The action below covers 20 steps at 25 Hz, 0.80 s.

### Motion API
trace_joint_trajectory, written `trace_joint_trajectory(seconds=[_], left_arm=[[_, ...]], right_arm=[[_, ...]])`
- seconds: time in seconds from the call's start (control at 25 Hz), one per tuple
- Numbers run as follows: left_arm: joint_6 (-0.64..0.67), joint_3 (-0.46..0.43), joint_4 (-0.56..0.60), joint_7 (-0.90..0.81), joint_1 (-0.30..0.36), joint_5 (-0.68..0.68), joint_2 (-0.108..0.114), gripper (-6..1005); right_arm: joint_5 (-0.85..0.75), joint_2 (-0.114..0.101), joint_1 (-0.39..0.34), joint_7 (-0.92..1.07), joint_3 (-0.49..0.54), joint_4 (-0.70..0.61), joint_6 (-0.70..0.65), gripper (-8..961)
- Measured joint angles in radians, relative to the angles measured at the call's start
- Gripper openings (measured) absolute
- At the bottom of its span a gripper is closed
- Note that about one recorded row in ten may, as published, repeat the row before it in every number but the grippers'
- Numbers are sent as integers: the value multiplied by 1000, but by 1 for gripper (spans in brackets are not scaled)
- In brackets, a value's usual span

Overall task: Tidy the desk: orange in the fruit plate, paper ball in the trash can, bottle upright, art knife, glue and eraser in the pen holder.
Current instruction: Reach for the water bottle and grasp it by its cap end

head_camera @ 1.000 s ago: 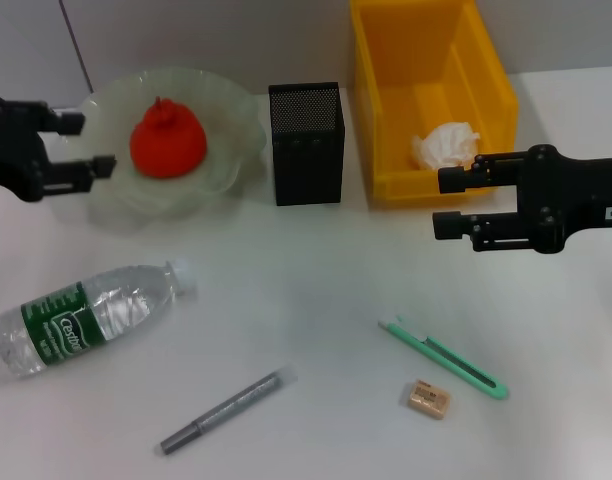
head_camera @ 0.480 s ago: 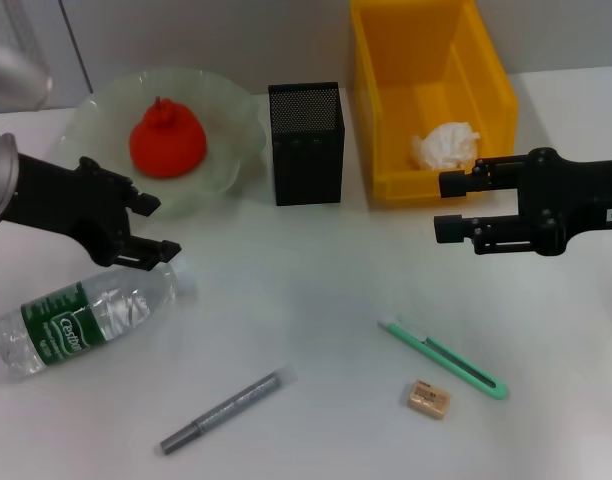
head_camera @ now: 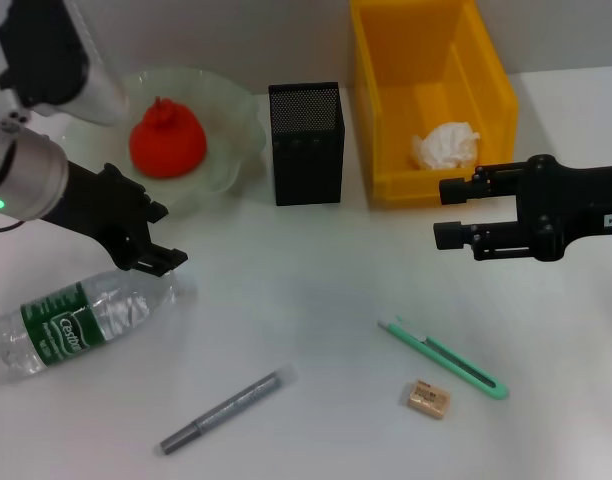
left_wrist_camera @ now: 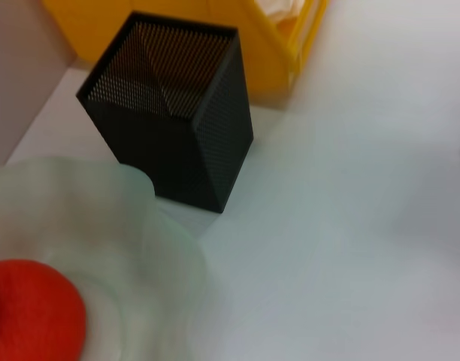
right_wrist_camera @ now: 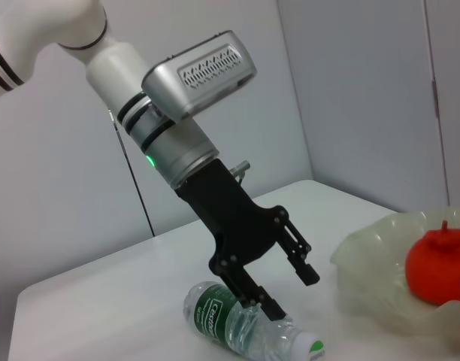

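Observation:
The bottle (head_camera: 81, 318) lies on its side at the desk's (head_camera: 306, 290) left, cap toward the centre. My left gripper (head_camera: 166, 237) hangs open just above its cap end, also seen as the left gripper (right_wrist_camera: 292, 293) over the bottle (right_wrist_camera: 245, 323). The orange (head_camera: 167, 140) rests in the fruit plate (head_camera: 231, 125). Inside the trash can (head_camera: 496, 90) lies the paper ball (head_camera: 446, 145). The pen holder (head_camera: 306, 143) stands between plate and can. The art knife (head_camera: 444, 358), eraser (head_camera: 427, 398) and glue (head_camera: 223, 411) lie on the front desk. My right gripper (head_camera: 444, 210) is open, in front of the trash can.
The left wrist view shows the pen holder (left_wrist_camera: 174, 113) with nothing visible inside, the trash can (left_wrist_camera: 207, 30) behind it, and the fruit plate (left_wrist_camera: 102, 248) with the orange (left_wrist_camera: 31, 312). A grey wall runs behind the desk.
My left arm swung from beside the fruit plate forward and toward the centre, ending over the bottle's cap end. The right arm has barely moved.

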Motion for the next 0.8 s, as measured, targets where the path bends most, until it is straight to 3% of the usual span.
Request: trace_joint_trajectory(seconds=[0.52, 0.8], left_arm=[[-45, 63, -129, -67, -85, 98, -7, 615], [-37, 109, -138, -83, -108, 102, -10, 611]], right_arm=[[-4, 0, -2, 0, 5, 1, 2, 631], [-11, 0, 0, 1, 4, 2, 3, 631]])
